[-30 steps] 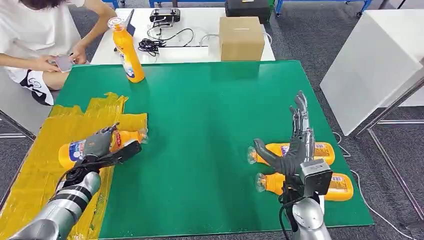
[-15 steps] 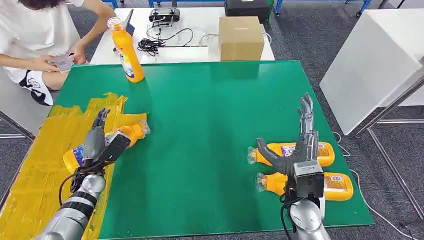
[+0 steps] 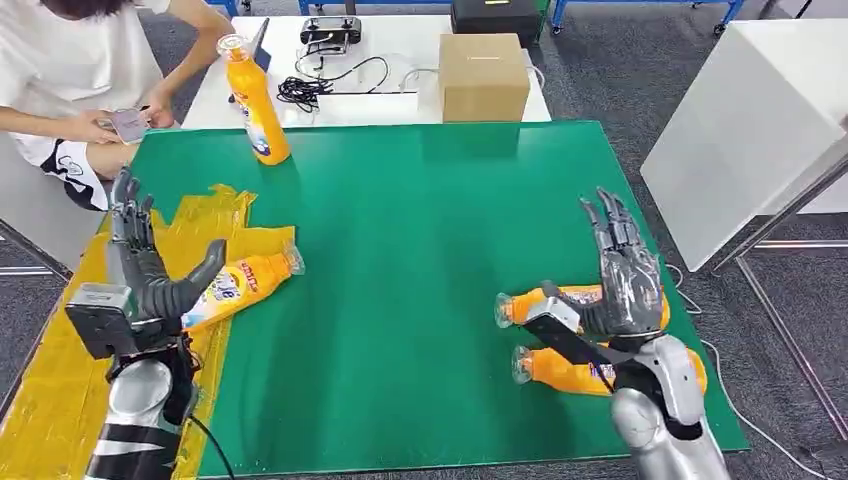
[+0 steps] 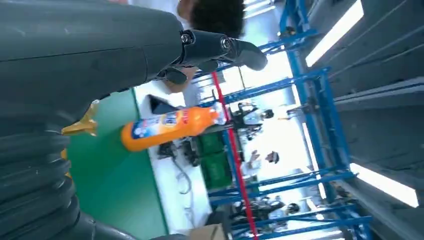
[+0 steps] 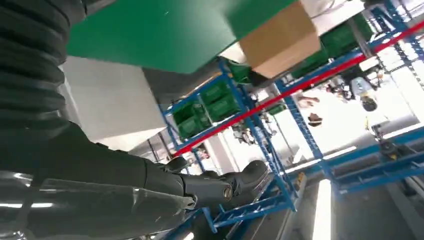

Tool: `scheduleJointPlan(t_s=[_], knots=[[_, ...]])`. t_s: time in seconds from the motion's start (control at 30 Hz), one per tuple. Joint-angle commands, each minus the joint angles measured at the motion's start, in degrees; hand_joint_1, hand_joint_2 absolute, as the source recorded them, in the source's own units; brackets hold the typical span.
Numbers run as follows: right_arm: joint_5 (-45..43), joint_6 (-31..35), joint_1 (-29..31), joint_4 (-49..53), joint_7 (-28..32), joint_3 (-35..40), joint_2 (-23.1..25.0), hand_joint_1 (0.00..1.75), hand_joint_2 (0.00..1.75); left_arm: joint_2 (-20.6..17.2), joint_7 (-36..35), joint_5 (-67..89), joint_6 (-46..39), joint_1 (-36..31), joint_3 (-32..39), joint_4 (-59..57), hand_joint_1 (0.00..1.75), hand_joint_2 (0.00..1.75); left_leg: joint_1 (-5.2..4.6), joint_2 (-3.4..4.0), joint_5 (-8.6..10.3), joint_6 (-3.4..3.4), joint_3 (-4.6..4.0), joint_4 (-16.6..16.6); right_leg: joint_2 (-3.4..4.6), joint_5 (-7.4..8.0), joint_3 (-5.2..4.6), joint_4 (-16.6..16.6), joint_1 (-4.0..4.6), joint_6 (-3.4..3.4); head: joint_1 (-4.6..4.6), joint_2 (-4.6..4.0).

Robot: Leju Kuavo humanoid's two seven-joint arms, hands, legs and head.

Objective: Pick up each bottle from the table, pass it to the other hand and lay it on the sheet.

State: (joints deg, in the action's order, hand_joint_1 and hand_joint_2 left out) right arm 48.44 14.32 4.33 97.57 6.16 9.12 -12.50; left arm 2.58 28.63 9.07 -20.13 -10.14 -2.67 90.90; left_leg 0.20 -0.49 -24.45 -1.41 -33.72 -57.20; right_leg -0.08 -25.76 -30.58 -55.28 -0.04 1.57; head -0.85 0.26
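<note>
A brown box [image 3: 483, 77] sits on the white bench [image 3: 400, 105] past the far edge of the green bench [image 3: 420, 250]. Black wires [image 3: 320, 85] lie beside it. A person [image 3: 70, 80] sits near the far left corner.

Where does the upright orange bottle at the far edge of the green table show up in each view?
Head view: the upright bottle stands at the far left of the green table.
Left wrist view: same bottle, turned sideways at picture centre.
Right wrist view: not in it.
Shared landmark: the green table.

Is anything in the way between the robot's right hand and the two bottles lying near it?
Nothing visible. The right hand hovers open directly over the two lying bottles.
</note>
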Motion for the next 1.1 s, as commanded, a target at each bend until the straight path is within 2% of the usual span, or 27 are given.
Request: scheduleJointPlan(t_s=[0.03,0.1,0.17,0.5,0.53,0.6,0.8,0.9,0.93,1.03,1.1], knots=[[0.2,-0.4,2.9,-4.8,-0.3,-0.4,-2.1,0.0,1.75,0.6,-0.2,-0.7,0.4,0.1,-0.7,3.1,0.0,1.75,0.0,0.07,-0.06,0.04,0.17,0.0,0.04,-0.04,0.15,0.1,0.0,0.01,0.0,0.0],[0.2,-0.4,2.9,-4.8,-0.3,-0.4,-2.1,0.0,1.75,0.6,-0.2,-0.7,0.4,0.1,-0.7,3.1,0.0,1.75,0.05,0.08,-0.14,0.09,0.37,0.1,0.03,-0.1,0.37,0.1,0.05,0.0,0.0,0.0],[0.2,-0.4,2.9,-4.8,-0.3,-0.4,-2.1,0.0,1.75,0.6,-0.2,-0.7,0.4,0.1,-0.7,3.1,0.0,1.75,0.02,0.07,-0.04,0.03,0.11,0.0,0.06,-0.02,0.08,0.0,0.03,0.01,0.02,0.0],[1.9,-0.9,3.2,-5.1,-1.3,-0.1,-2.9,0.0,1.75,0.8,0.3,-1.7,0.7,0.2,-0.6,3.3,0.0,1.75,0.03,0.08,-0.05,0.03,0.15,0.0,0.06,-0.02,0.14,0.1,0.03,0.02,0.0,0.0],[3.1,-2.6,4.3,-6.1,-3.7,0.2,-4.7,0.0,1.75,1.0,0.6,-2.6,1.0,0.2,-0.7,3.7,0.0,1.75,0.02,0.06,-0.03,0.03,0.12,0.0,0.04,-0.02,0.11,0.0,0.02,0.02,0.0,0.0],[1.7,-6.7,7.4,-9.4,-4.0,-0.1,-8.4,0.0,1.75,0.9,0.5,-2.4,0.9,0.3,-2.0,4.4,0.0,1.75,0.03,0.12,-0.1,0.03,0.23,0.0,0.09,-0.05,0.24,0.1,0.03,0.05,0.0,0.0],[-1.7,-16.3,12.2,-19.6,-1.1,1.9,-14.8,0.0,1.75,0.9,1.1,-3.2,1.1,-0.4,-6.2,4.5,0.0,1.75,-0.03,0.02,-0.02,-0.01,0.07,0.0,0.01,0.01,0.11,0.0,-0.01,0.05,0.02,0.0],[-2.5,-18.1,12.9,-24.5,0.3,4.6,-15.0,0.0,1.75,0.6,1.3,-3.0,0.4,-1.0,-8.1,4.2,0.0,1.75,-0.01,0.0,-0.04,0.01,0.17,0.0,0.0,0.0,0.24,0.1,0.01,0.04,0.0,0.0],[-2.5,-21.7,13.5,-26.2,0.5,6.9,-15.7,0.0,1.75,0.2,1.5,-4.1,2.0,-1.6,-8.9,4.0,0.0,1.75,-0.02,0.02,-0.05,0.02,0.23,0.0,0.01,-0.01,0.29,0.1,0.01,0.04,0.0,0.0],[-2.6,-20.5,15.8,-32.4,1.3,10.0,-15.9,0.0,1.75,0.5,1.5,-4.5,1.8,-3.0,-9.8,2.9,0.0,1.75,0.01,0.07,-0.08,0.05,0.34,0.0,0.05,0.0,0.4,0.2,0.04,0.02,0.0,0.0],[-2.7,-20.2,15.6,-32.9,1.2,10.5,-16.5,0.0,1.75,0.5,1.4,-4.7,1.6,-3.0,-10.0,2.5,0.0,1.75,0.0,0.09,-0.07,0.06,0.34,0.0,0.07,0.0,0.38,0.1,0.04,0.02,0.02,0.0]])
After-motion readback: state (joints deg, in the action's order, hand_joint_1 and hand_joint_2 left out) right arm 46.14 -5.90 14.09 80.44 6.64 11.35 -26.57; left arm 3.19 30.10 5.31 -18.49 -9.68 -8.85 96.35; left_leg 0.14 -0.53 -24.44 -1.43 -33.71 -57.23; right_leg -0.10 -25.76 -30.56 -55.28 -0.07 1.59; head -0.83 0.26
